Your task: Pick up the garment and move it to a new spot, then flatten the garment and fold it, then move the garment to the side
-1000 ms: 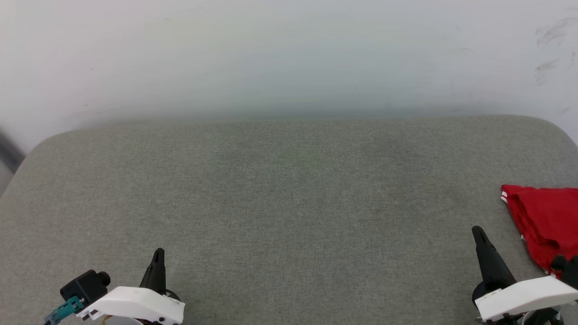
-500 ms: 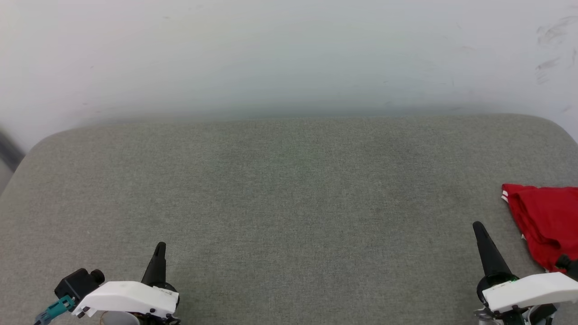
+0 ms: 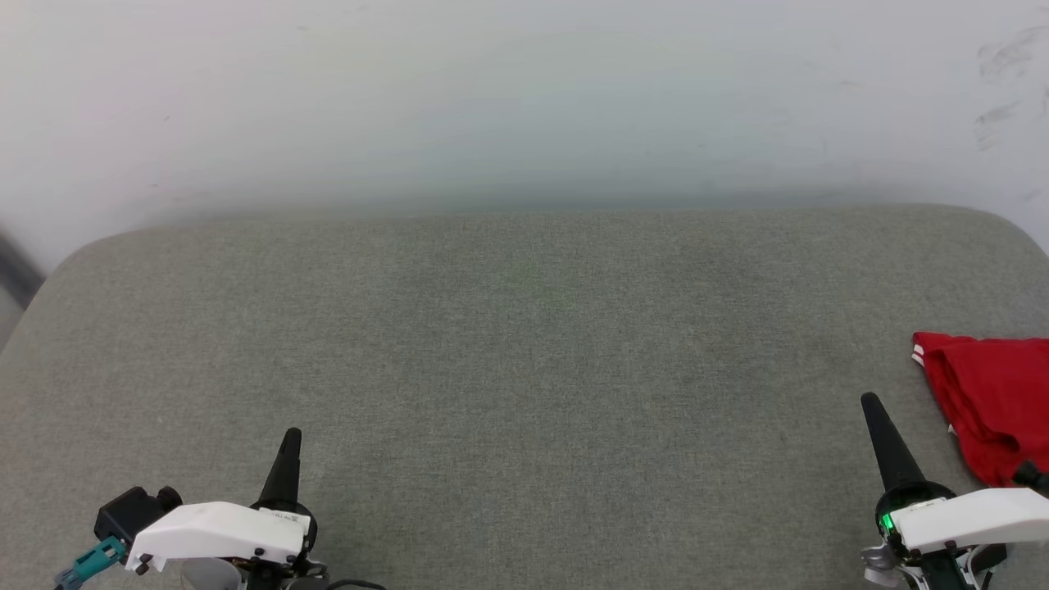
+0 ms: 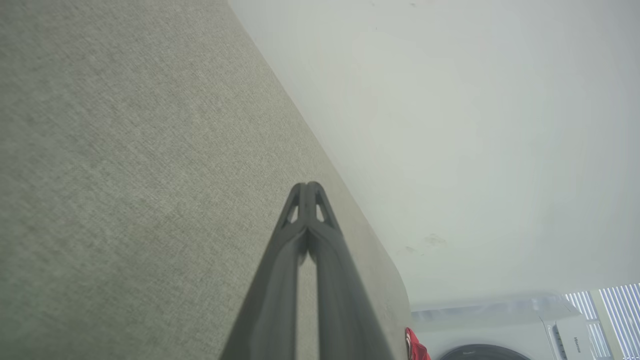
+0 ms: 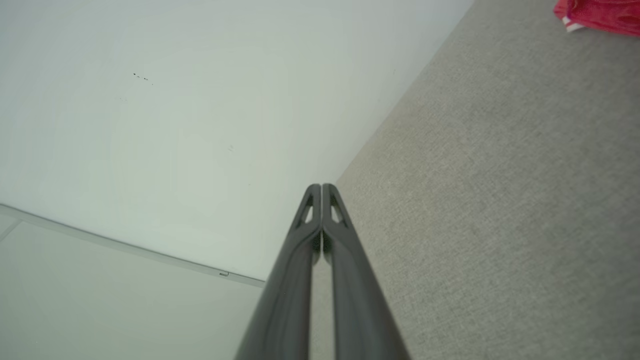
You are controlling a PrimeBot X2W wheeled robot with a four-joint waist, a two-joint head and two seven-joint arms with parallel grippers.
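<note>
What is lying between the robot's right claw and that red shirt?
Nothing. In the head view, only bare grey cloth surface separates the shut right gripper from the red garment.

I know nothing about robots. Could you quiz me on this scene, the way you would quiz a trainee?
1. True or false: the left gripper is holding the red garment.
2. Which is nearer the garment? A) the left gripper B) the right gripper
3. Fill in: going by the robot's own sides, the garment lies at the ____ edge of the grey padded surface.
Key: 1 false, its fingers are shut on nothing; 2 B; 3 right.
</note>
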